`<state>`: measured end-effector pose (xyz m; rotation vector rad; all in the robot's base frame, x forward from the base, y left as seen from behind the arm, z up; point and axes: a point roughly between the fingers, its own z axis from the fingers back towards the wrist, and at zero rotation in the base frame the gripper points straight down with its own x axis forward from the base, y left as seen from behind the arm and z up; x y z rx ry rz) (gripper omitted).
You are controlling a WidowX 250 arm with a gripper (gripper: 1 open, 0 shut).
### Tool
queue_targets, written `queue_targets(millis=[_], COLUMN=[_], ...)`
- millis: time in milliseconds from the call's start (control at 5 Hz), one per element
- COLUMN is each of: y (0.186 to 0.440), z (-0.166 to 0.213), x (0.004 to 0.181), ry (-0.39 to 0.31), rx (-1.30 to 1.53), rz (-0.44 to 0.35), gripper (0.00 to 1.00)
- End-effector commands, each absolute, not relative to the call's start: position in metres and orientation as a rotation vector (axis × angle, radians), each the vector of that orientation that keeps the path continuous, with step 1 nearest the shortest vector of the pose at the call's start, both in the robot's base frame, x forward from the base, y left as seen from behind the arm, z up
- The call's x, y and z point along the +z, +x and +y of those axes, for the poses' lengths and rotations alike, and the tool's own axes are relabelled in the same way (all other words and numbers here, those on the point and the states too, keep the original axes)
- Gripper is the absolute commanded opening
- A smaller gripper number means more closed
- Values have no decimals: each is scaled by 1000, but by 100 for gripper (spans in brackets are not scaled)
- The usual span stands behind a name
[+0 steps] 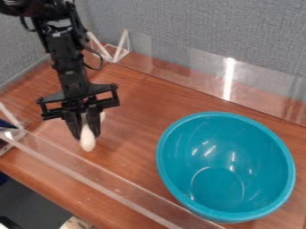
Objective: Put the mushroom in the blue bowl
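The mushroom hangs stem down between the black fingers of my gripper, just above the wooden table at the left. Its cream-white stem shows, and another pale part sticks out behind the right finger; the rest is hidden inside the fingers. The gripper points almost straight down and is shut on the mushroom. The blue bowl, large, glossy and teal, sits on the table at the lower right with nothing in it, well apart from the gripper.
A clear acrylic wall runs along the table's front edge, and another clear panel stands at the back. A clear acrylic bracket is behind the arm. A grey fabric wall closes the left and back.
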<state>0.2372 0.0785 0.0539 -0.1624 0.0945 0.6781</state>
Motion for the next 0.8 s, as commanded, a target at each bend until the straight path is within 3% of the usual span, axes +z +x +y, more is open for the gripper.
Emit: queue_targets(millis=[0,400,600], y=[244,263,276], z=[86,14,-38], x=[66,127,146], ry=[-157,-152,-155], rx=[684,397,160], rz=[41,-31,-54], gripper=[0,0,0])
